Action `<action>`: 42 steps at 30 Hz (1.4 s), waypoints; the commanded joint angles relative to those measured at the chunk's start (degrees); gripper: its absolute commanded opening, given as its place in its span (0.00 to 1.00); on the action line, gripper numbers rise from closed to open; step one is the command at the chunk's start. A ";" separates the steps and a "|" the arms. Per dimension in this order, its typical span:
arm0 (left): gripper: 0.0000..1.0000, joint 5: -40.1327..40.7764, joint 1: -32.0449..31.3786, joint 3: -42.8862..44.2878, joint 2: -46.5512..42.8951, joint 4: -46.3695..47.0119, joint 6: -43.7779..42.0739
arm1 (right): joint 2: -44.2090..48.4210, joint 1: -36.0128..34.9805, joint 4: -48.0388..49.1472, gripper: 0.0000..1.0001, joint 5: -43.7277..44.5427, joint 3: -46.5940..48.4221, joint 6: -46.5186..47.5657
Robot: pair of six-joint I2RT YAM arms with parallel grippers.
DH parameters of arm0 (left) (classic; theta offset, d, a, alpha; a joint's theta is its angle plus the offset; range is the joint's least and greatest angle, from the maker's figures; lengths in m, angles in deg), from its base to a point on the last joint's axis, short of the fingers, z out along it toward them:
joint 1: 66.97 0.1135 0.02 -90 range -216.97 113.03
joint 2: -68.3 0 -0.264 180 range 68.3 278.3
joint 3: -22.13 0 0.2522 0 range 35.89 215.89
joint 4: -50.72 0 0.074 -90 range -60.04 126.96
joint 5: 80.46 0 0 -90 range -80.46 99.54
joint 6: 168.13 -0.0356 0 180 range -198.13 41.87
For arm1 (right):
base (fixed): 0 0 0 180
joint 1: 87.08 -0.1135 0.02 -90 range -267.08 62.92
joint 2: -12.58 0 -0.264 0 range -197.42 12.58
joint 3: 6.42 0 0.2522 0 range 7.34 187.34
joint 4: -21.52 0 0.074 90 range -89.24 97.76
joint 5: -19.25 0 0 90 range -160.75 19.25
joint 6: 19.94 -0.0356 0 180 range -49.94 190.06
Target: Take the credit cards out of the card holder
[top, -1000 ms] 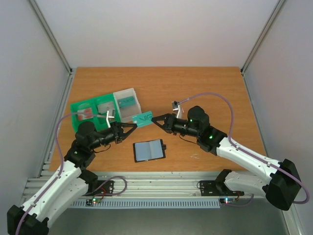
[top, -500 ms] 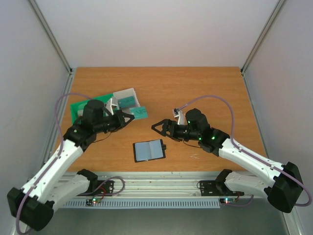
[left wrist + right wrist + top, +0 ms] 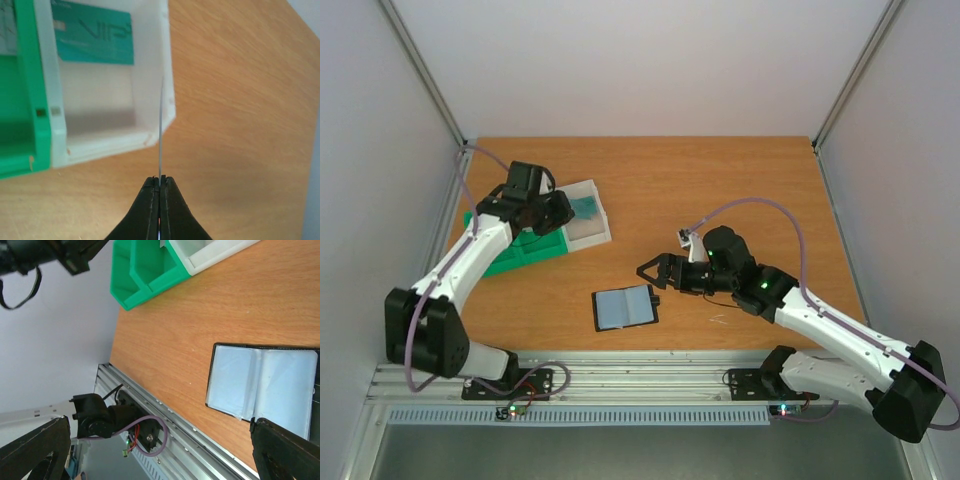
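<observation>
Grip first: my left hand (image 3: 160, 181) is clamped shut on a thin card (image 3: 161, 130), seen edge-on and upright, hanging over the near corner of the clear-white box (image 3: 100, 95), where a teal card (image 3: 92, 32) lies. The green tray (image 3: 25, 100) sits flush beside the box. I judge this the drop-off step: next I need to shift over the box and let go. My right hand (image 3: 653, 268) stands wide and empty just beside the card holder (image 3: 625, 308), which lies open flat on the counter (image 3: 740, 180). Whether its pale pockets hold more cards I can't tell from here.
</observation>
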 commanded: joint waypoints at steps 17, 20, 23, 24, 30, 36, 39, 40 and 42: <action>0.01 9.72 1.84 14.37 23.20 6.04 -4.20 | 3.94 -0.19 -3.07 0.98 5.06 1.66 1.22; 0.01 8.97 1.83 15.09 25.35 7.89 -3.46 | 3.56 -0.14 -3.86 0.98 5.46 2.27 1.58; 0.01 9.41 1.94 15.69 27.38 8.35 -3.08 | 3.26 -0.18 -4.55 0.99 5.73 2.52 1.64; 0.01 9.71 1.92 15.80 28.11 8.35 -3.11 | 3.47 -0.14 -4.55 0.99 5.82 2.41 1.54; 0.06 11.39 1.93 16.61 30.13 8.15 -4.00 | 3.87 -0.14 -5.08 0.98 7.02 2.29 1.49; 0.12 13.12 1.92 17.82 31.35 6.10 -5.46 | 2.82 -0.15 -4.50 0.99 5.68 2.33 1.17; 0.14 13.31 2.03 17.75 31.13 5.89 -5.65 | 2.80 -0.20 -4.24 0.98 5.79 1.89 0.81; 0.14 13.40 1.95 17.89 31.00 5.51 -5.86 | 2.80 -0.16 -4.21 0.98 5.84 1.79 0.77; 0.14 13.67 1.96 18.15 30.61 4.76 -6.23 | 2.52 -0.14 -4.12 0.98 5.57 1.75 0.84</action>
